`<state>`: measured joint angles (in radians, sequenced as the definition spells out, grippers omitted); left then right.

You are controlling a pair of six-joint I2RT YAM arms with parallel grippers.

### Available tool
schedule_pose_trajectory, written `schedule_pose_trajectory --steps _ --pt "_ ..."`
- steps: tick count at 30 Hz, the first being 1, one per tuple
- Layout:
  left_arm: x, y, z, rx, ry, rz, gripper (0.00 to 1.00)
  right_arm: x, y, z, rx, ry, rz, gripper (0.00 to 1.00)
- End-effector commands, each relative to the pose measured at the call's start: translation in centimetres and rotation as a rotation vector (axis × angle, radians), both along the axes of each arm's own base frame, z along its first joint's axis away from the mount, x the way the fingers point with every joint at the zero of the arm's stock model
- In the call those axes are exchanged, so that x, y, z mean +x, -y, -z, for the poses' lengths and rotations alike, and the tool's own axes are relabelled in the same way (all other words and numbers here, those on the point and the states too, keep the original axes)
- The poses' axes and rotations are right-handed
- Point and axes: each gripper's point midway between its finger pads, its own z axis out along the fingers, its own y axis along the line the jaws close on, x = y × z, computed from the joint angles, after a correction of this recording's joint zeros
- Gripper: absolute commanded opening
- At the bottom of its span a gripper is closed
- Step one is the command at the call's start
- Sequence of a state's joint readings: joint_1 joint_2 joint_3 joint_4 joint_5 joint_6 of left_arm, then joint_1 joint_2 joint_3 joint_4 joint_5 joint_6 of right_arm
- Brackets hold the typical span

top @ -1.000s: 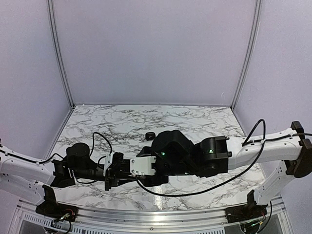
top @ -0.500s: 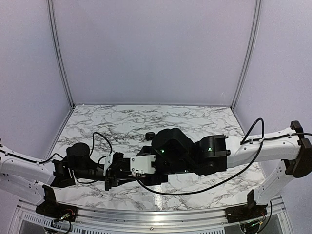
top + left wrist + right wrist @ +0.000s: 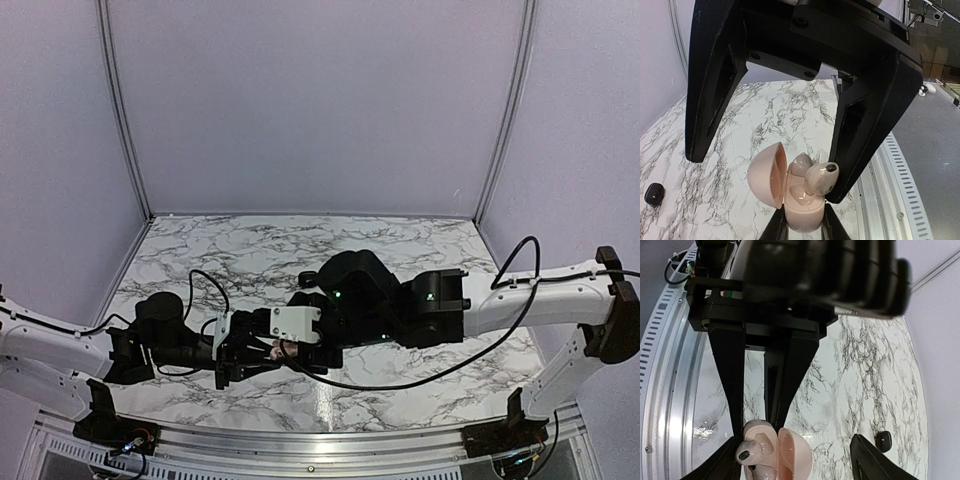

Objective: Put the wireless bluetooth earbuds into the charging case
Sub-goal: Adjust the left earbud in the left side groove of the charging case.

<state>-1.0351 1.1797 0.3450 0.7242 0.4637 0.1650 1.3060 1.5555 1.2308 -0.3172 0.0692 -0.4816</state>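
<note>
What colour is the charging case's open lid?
The charging case lid is pale pink; left wrist view shows it best.

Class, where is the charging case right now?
Left wrist view, bottom centre: the open case sits clamped in the left gripper, between the right gripper's fingers.
</note>
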Motion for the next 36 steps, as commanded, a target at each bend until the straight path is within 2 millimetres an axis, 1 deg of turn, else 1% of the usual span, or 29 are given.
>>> schedule_pose_trajectory --steps 1,8,12,13,29,36 --pt "-0.4 0.6 -2.2 -0.062 0.043 0.039 0.00 0.7 -0.2 -2.4 0.106 -0.038 0.014 0.74" --pt "-0.4 0.6 -2.3 -0.064 0.043 0.036 0.00 1.0 -0.3 -1.6 0.092 -0.051 0.025 0.74" --pt "-0.4 0.5 -2.3 -0.065 0.044 0.035 0.00 1.6 -0.3 -1.4 0.098 -0.065 0.044 0.74" --pt "-0.4 0.5 -2.2 -0.064 0.044 0.035 0.00 1.3 -0.3 -1.3 0.102 -0.088 0.028 0.74" --pt "-0.1 0.4 -2.4 -0.067 0.059 0.017 0.00 2.1 0.8 -0.2 0.106 -0.182 0.048 0.74" --pt "0.0 0.4 -2.4 -0.065 0.062 0.014 0.00 1.8 0.9 0.1 0.102 -0.195 0.031 0.74"
